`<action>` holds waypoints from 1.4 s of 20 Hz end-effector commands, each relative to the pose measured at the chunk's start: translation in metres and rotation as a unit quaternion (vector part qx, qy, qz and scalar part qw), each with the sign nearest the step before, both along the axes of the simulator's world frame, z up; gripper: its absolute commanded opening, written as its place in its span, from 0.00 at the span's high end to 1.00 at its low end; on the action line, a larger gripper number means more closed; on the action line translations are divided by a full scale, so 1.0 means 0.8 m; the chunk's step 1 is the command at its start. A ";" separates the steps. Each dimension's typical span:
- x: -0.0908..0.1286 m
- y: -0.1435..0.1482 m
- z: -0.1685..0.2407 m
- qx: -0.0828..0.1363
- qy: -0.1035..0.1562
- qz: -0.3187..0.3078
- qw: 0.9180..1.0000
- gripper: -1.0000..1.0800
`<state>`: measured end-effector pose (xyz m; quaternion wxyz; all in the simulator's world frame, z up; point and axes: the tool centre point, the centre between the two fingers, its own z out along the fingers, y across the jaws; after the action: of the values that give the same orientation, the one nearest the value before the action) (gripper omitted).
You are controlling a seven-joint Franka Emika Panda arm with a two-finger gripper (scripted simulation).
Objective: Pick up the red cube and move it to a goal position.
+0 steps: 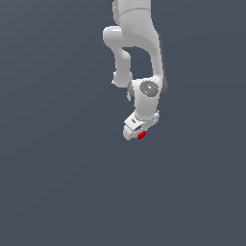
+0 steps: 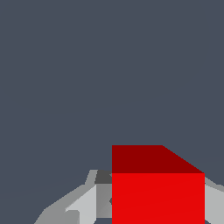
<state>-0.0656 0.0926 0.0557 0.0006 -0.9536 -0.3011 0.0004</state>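
Observation:
The red cube (image 1: 141, 135) is a small bright-red block held at the tip of my white gripper (image 1: 140, 135) in the exterior view, below the arm's wrist. In the wrist view the red cube (image 2: 157, 192) fills the space between my grey fingers (image 2: 87, 205), which press on its sides. The gripper is shut on the cube. No surface under the cube can be made out, so I cannot tell whether it is lifted or resting.
The white arm (image 1: 137, 43) reaches down from the top of the exterior view. All around is a plain dark grey-blue ground (image 1: 57, 182) with no other objects or edges in sight.

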 end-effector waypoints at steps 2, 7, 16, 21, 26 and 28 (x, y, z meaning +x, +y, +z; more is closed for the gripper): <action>0.001 -0.001 0.031 0.000 -0.001 0.000 1.000 1.00; 0.002 -0.001 0.090 0.000 -0.001 0.000 1.000 1.00; 0.005 -0.002 0.214 0.001 0.000 0.001 1.000 1.00; 0.007 -0.003 0.281 0.001 0.000 0.001 1.000 1.00; 0.010 -0.004 0.346 0.001 0.000 0.001 1.000 1.00; 0.011 -0.005 0.371 0.001 0.000 0.001 1.000 1.00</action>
<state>-0.0570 0.0892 0.3369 0.0011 -0.9533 -0.3021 -0.0004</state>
